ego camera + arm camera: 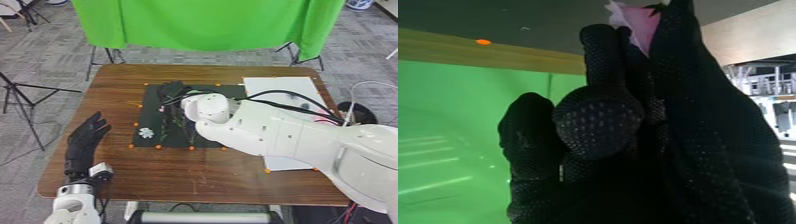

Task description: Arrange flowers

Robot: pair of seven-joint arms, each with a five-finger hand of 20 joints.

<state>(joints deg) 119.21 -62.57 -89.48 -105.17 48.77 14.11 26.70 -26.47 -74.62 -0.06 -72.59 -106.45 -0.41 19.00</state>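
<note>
My right hand (171,92) is over the upper left part of the black mat (201,141), partly covered by its own arm. In the right wrist view, the right hand (599,122) has its thumb folded in against the fingers, and a pink flower (640,24) is pinched at the fingertips. Its stem is hidden there. A white flower (146,132) lies near the mat's left edge, with thin green stems (189,131) to its right. Left of the mat, my left hand (86,140) is held with straight fingers, apart from the flowers.
A white board (282,163) lies on the right of the brown table (169,175), partly under the right arm. Orange markers (191,148) edge the mat. Black cables run from the right wrist across the board. A green cloth (209,25) hangs beyond the table's far edge.
</note>
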